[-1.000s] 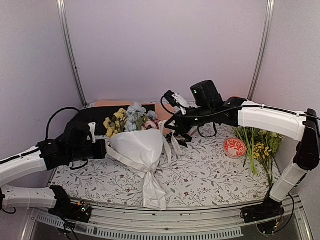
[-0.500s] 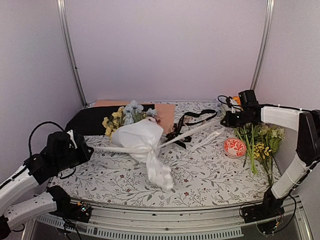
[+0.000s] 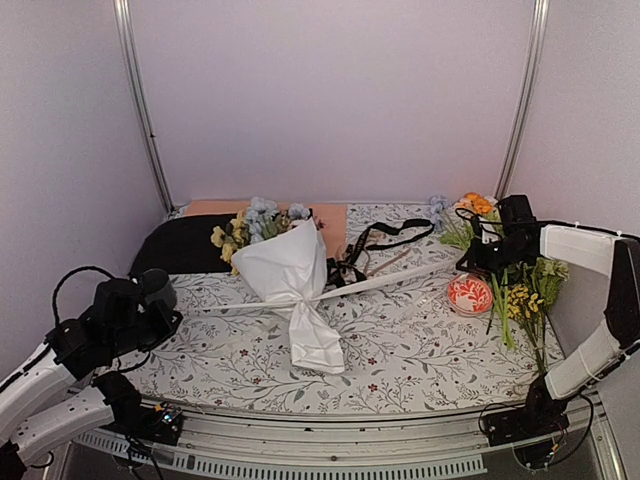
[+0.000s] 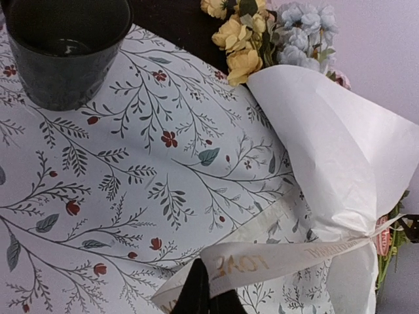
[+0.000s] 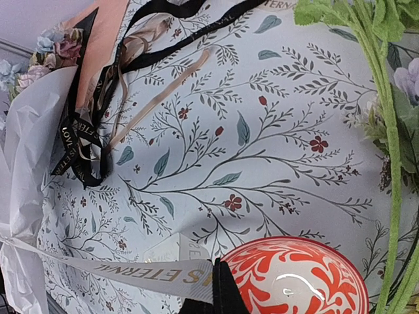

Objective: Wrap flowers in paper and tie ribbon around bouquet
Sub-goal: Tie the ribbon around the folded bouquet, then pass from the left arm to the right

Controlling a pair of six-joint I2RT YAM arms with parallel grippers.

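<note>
The bouquet [image 3: 290, 285] lies mid-table, a white paper [image 4: 327, 150] cone with the flowers [image 3: 255, 220] showing blue and yellow at its far end. The cream ribbon [image 3: 390, 281] is knotted round the cone's narrow waist and runs taut to both sides. My left gripper [image 3: 172, 315] sits low at the left, shut on the ribbon's left end [image 4: 275, 260], its fingertips [image 4: 196, 291] pinching the band. My right gripper [image 3: 470, 262] is at the right, shut on the other end [image 5: 131, 271] just above the red-and-white disc [image 5: 294, 281].
A black cup [image 4: 65, 46] stands beside my left gripper. Black [image 3: 185, 250] and peach [image 3: 325, 220] sheets lie at the back, with a black ribbon [image 5: 85, 144] in a loose tangle to the right of the bouquet. Orange-and-yellow sprigs [image 3: 520, 290] on green stems lie along the right edge.
Both arms have drawn apart from the bouquet to the table's sides, pulling the ribbon taut. The cone has kept about the same direction, its tail still pointing toward the near edge.
</note>
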